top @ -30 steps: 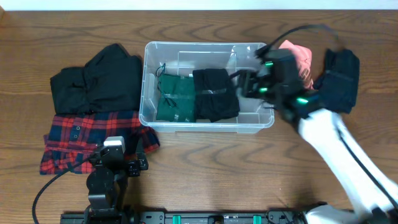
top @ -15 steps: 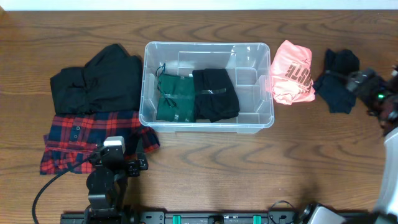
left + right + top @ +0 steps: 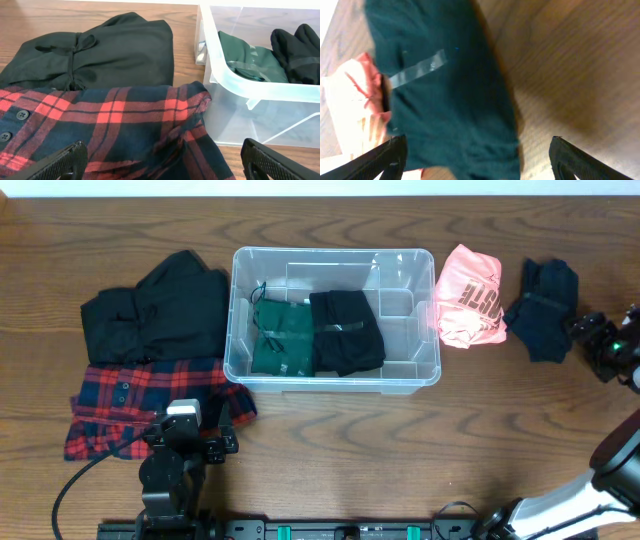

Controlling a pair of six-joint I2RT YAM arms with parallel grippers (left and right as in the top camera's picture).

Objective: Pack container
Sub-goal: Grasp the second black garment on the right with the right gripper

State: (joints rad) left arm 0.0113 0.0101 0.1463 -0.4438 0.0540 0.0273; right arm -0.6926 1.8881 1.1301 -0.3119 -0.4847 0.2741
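Note:
The clear plastic container [image 3: 235, 290] stands in the middle of the table, also in the left wrist view [image 3: 225, 82]. It holds a folded green garment [image 3: 282, 338] and a folded black garment [image 3: 348, 330]. My right gripper [image 3: 590, 335] is open at the far right edge, just right of a dark navy folded garment [image 3: 543, 308], which fills much of the right wrist view [image 3: 445, 90]. A pink garment [image 3: 470, 295] lies between the container and the navy one. My left gripper [image 3: 185, 442] is open, low over a red plaid shirt [image 3: 110, 125].
A black garment [image 3: 160, 305] lies left of the container, with the red plaid shirt [image 3: 120, 405] in front of it. Bare wood table lies in front of the container.
My right arm has swung from the container's right end out to the far right edge, past the pink and navy garments. The left arm has not moved.

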